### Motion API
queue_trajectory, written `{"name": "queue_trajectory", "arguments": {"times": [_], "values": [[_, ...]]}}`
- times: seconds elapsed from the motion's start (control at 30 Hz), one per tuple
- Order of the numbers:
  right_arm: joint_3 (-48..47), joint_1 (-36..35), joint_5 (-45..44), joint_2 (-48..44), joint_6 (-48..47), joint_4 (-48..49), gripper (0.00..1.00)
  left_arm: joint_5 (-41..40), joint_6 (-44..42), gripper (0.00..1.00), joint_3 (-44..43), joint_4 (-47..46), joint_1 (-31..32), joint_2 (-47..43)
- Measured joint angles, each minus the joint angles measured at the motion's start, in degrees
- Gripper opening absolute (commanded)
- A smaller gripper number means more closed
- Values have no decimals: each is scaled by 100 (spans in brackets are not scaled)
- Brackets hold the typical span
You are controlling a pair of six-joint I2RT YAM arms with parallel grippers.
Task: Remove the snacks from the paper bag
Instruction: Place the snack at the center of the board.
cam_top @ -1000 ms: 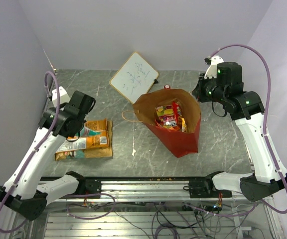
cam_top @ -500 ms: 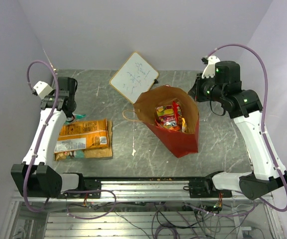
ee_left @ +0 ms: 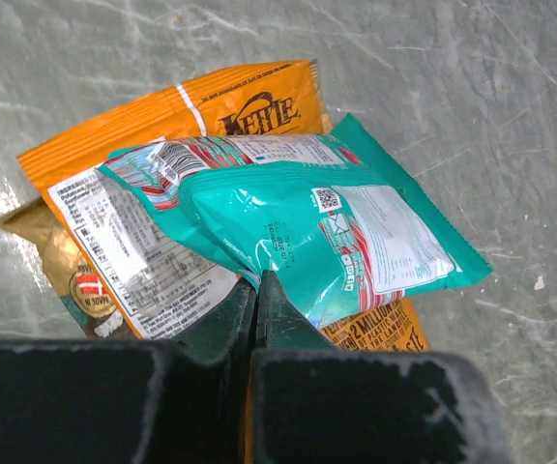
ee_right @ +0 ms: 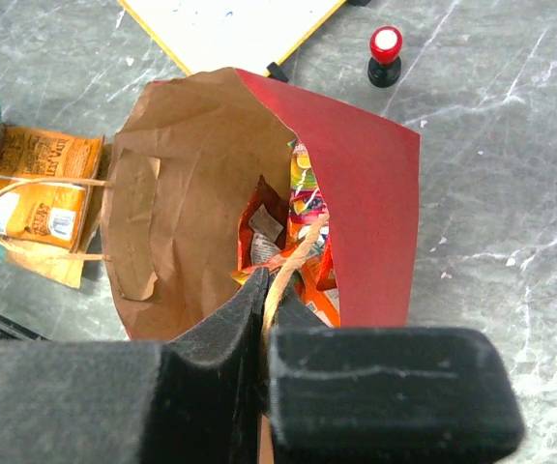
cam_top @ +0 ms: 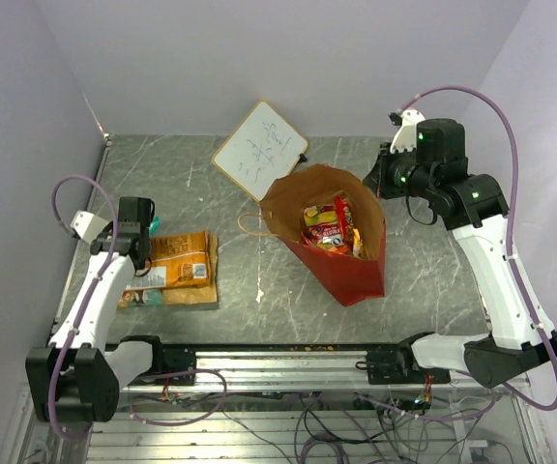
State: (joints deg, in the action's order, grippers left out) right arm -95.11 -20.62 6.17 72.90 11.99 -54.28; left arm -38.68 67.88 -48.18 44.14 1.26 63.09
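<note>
The left gripper was fully clenched, its fingertips pinching the near edge of a flat teal foil packet. That packet extended away from the fingertips and overlapped a flat orange foil packet, which partly covered a tan-brown packet. This stack lay at the left of the grey marbled table, well apart from the bag. The long axis of the teal packet ran obliquely across the wrist view. The orange packet lay with its long axis left to right. The right gripper was clenched on a thin twisted paper handle at the far right rim of the tall paper bag, red outside and brown inside. The bag stood at the table's centre with its mouth open upward. Red, yellow and orange packets lay inside it, directly below the right fingertips. A white whiteboard and a small red-capped object lay just beyond the bag.
</note>
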Motion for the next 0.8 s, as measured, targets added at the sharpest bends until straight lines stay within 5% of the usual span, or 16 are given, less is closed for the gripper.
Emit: {"name": "queue_trajectory", "arguments": {"times": [0.8], "values": [[208, -9, 181, 20, 129, 210, 0, 1250, 592, 7, 1432, 127, -4, -1825]]}}
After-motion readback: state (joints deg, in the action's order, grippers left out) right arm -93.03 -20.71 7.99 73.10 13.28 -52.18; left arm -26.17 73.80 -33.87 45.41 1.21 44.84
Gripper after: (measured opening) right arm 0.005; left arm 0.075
